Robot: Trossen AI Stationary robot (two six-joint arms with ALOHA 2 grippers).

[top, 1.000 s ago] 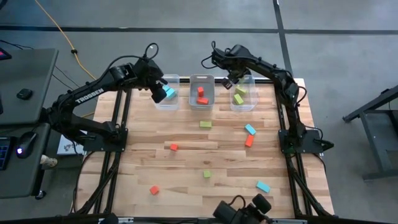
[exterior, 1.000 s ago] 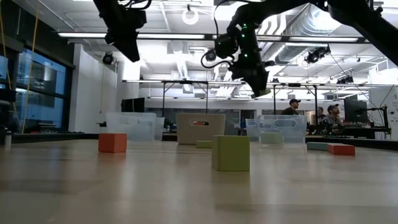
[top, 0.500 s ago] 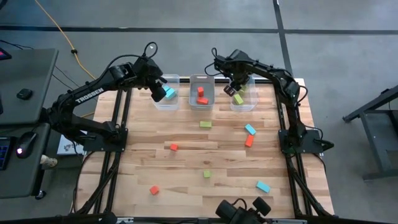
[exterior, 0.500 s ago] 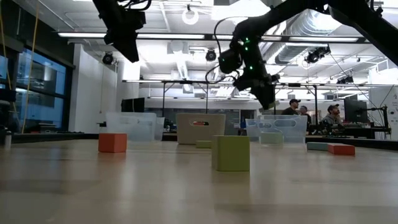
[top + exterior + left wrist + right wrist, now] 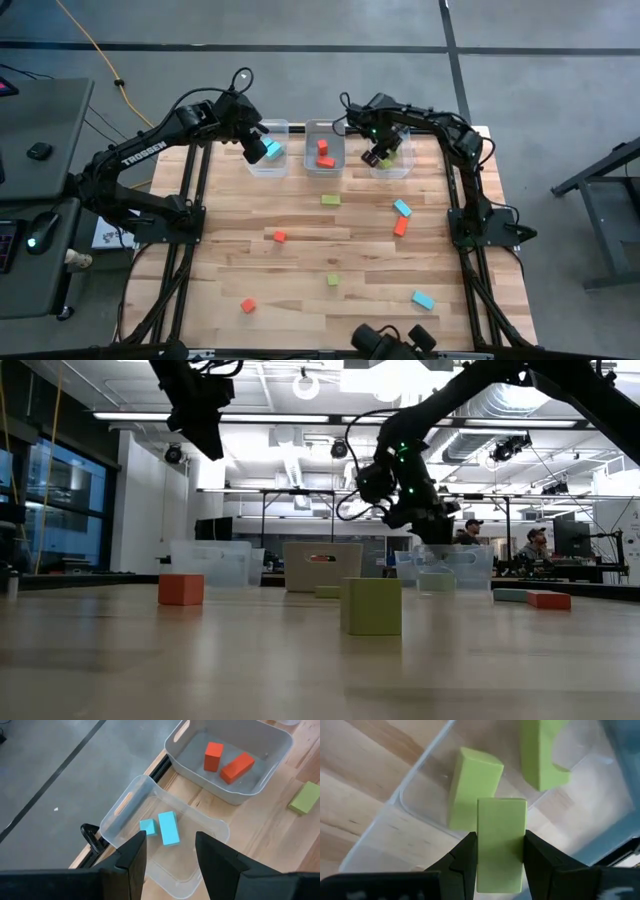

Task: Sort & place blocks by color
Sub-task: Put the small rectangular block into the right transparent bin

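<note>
Lowered right tool (image 5: 499, 851) pinches smooth lime bar (image 5: 501, 842) over clear bin (image 5: 420, 795).

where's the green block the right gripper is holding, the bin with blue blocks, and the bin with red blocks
green block (image 5: 501, 845), right wrist view, middle of its face between the fingers
blue bin (image 5: 131, 790), left wrist view, far rim
red bin (image 5: 235, 797), left wrist view, near wall
</note>
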